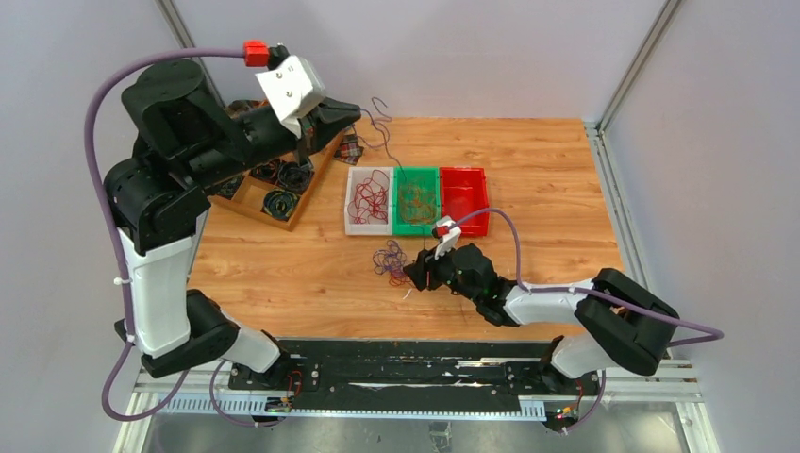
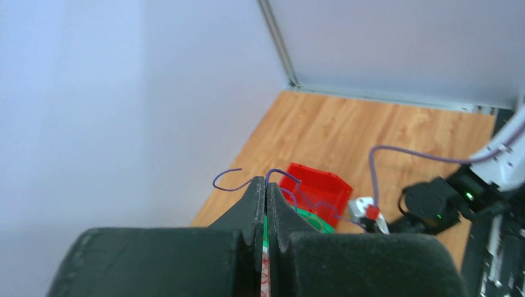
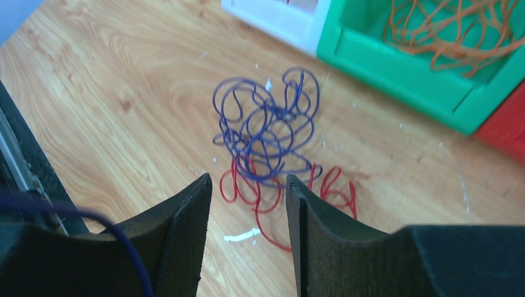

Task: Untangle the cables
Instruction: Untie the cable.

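Observation:
A small clump of purple and red cables (image 1: 390, 260) lies on the table in front of the bins; in the right wrist view the purple loops (image 3: 266, 124) lie over the red ones (image 3: 260, 201). My right gripper (image 1: 416, 274) is open and empty, low over the table, its jaws just short of the clump (image 3: 247, 185). My left gripper (image 1: 347, 113) is raised high at the back and shut on one thin purple cable (image 1: 385, 132) that dangles toward the bins. In the left wrist view the cable (image 2: 230, 187) curls out from the closed tips (image 2: 266, 185).
Three bins stand in a row: a white one (image 1: 368, 229) with red cables, a green one (image 1: 416, 231) with orange cables, and a red one (image 1: 464, 200). A wooden tray (image 1: 300, 209) with black coiled bundles sits at the back left under the left arm.

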Tool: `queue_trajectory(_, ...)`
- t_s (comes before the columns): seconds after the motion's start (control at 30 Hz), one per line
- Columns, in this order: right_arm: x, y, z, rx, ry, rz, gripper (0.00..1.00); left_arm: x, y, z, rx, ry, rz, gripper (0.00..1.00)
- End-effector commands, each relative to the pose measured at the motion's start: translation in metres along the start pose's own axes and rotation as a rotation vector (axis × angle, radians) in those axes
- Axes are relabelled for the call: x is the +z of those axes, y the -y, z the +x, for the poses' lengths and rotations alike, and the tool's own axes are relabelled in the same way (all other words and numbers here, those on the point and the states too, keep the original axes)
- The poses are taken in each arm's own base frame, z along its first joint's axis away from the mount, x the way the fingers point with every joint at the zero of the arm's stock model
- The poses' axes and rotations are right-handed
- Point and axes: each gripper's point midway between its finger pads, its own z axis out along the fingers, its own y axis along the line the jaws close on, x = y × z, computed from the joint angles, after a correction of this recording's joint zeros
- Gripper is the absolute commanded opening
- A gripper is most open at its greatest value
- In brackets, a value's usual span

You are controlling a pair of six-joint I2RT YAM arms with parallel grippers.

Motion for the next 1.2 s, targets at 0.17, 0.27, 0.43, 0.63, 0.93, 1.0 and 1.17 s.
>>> queue_trajectory(0.17, -0.021, 0.0, -0.002, 0.04, 0.058, 0.027, 0.55, -0.006, -0.031, -0.018, 0.054, 0.07, -0.172, 0.0)
queue_trajectory(0.27, -0.033, 0.005, -0.023, 0.014, 0.1, 0.071, 0.63, 0.004, -0.029, 0.004, 0.049, 0.008, -0.162, 0.0)
queue_trajectory(0.43, -0.062, 0.012, -0.079, -0.036, 0.234, 0.134, 0.73, 0.026, -0.018, 0.048, 0.025, -0.102, -0.103, 0.0)
queue_trajectory(0.63, -0.086, -0.001, -0.139, -0.098, 0.342, 0.097, 0.75, 0.046, 0.001, 0.1, -0.015, -0.221, -0.024, 0.0)
queue_trajectory(0.93, -0.116, 0.023, -0.165, -0.073, 0.449, 0.201, 0.75, 0.066, -0.022, 0.14, 0.006, -0.36, -0.124, 0.0)
queue_trajectory(1.0, -0.119, 0.031, -0.16, -0.056, 0.436, 0.222, 0.75, 0.07, -0.03, 0.145, 0.016, -0.385, -0.158, 0.0)
queue_trajectory(1.17, -0.131, 0.051, -0.159, -0.028, 0.46, 0.291, 0.75, 0.088, -0.023, 0.146, -0.016, -0.366, -0.101, 0.01)
